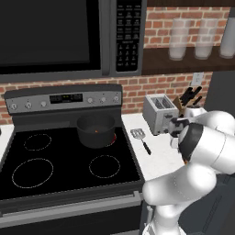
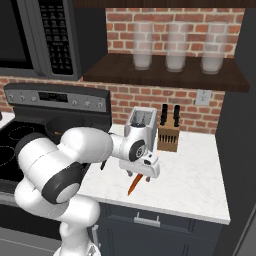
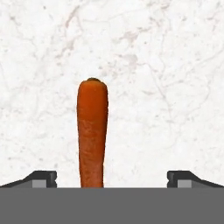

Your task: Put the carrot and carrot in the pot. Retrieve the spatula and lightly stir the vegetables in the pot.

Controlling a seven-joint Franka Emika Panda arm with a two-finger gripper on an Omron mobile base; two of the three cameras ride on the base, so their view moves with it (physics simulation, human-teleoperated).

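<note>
I'm over the white marble counter [image 2: 195,165] to the right of the stove [image 1: 69,160], looking straight down at a carrot [image 3: 92,131] lying flat on the stone. My gripper [image 3: 111,177] is spread wide, nothing in it, a fingertip [image 3: 41,178] on either side of the carrot's narrower end and both well clear of it. From the right base view the carrot [image 2: 134,185] pokes out just below my hand.

The pot [image 1: 96,130] sits on the back right burner, and something orange-red glints inside it; I can't tell for sure, but I judge that's one carrot piece already in. So this looks like the pickup of the second carrot.

The spatula [image 1: 140,137] waits on the counter between the stove and the toaster [image 1: 159,112], untouched.

Next I need to drop lower, keeping the carrot centred between the fingers, then close across its width. It's round and tapered, so it could roll or slip if I close off-centre.
</note>
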